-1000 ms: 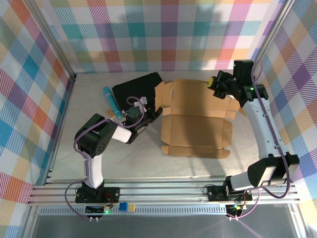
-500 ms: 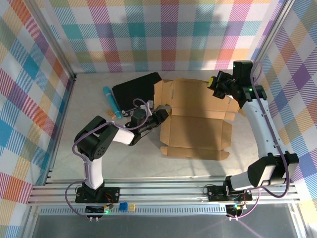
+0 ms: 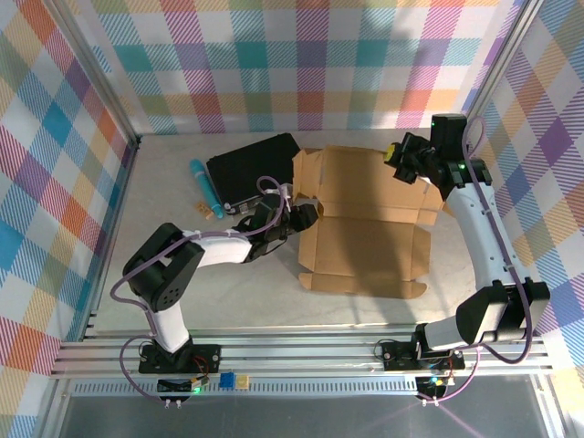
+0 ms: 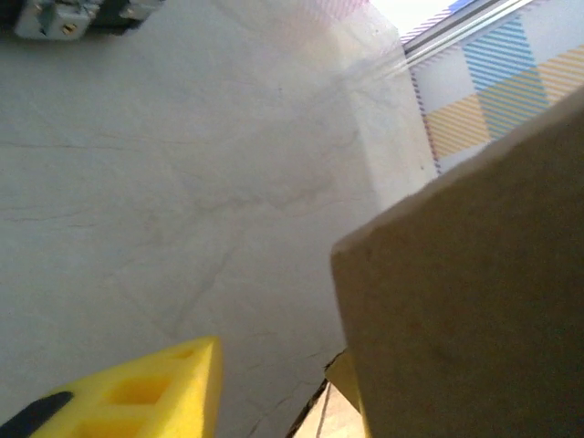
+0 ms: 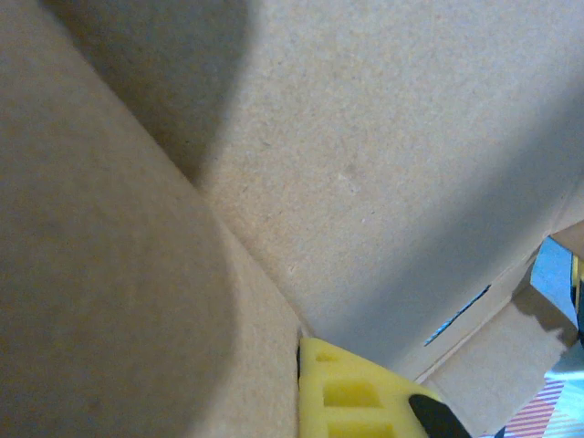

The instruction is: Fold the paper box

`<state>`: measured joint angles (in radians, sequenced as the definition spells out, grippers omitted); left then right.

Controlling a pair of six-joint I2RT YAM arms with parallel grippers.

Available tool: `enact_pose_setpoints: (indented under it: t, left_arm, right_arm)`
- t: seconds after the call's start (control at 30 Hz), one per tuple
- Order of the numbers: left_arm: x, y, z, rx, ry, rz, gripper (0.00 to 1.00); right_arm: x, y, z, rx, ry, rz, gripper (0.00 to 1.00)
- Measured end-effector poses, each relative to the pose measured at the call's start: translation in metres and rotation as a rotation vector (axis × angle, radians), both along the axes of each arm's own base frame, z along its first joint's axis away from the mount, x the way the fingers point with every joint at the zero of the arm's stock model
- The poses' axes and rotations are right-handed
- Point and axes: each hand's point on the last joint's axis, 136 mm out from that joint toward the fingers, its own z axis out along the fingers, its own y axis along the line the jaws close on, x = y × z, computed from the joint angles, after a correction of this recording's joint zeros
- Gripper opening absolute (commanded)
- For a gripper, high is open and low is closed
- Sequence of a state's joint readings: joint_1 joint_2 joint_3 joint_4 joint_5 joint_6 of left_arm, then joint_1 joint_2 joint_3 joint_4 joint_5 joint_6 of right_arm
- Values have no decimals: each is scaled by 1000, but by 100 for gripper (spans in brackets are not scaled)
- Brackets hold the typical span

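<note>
Centre-right on the table: your paper box [image 3: 365, 239], brown cardboard, lying opened out. Left gripper [image 3: 307, 216]: at the box's left edge, near the black case [image 3: 248, 169]; it stands part open. Right gripper [image 3: 394, 157]: jaws closed, at the box's far right corner, yellow finger [image 5: 351, 392] touching cardboard.
</note>
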<state>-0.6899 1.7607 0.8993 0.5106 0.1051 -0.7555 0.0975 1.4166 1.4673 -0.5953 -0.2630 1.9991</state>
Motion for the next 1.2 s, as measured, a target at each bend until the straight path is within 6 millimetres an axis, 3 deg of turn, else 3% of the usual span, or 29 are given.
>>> enact_pose_setpoints:
  t: [0.1,0.33,0.43,0.57,0.87,1.03,1.13,1.2]
  left_arm:
    - [-13,14,18,42,-27,-3,55]
    - [-60,52,108,102,-190,-66,62]
    - [-79,73,129,159,-245,-85,65]
    - [-74,82,127,270,-245,-115,68]
    - [-15,75,79,457,-162,-127,66]
    - [7,65,71,482,-167,-119,65]
    - [14,62,69,485,-183,-116,59]
    - [20,59,66,489,-181,-112,47]
  right_arm:
    - [3,1,5,-10,-32,13,0]
    - [20,3,-1,-41,-73,44,0]
    - [24,4,-5,-43,-68,50,0]
    - [24,6,-7,-38,-70,57,0]
    - [22,10,-19,-24,-53,83,0]
    - [19,14,-31,-12,-30,102,0]
    - [17,15,-34,-6,-22,110,0]
    - [17,17,-35,-3,-22,117,0]
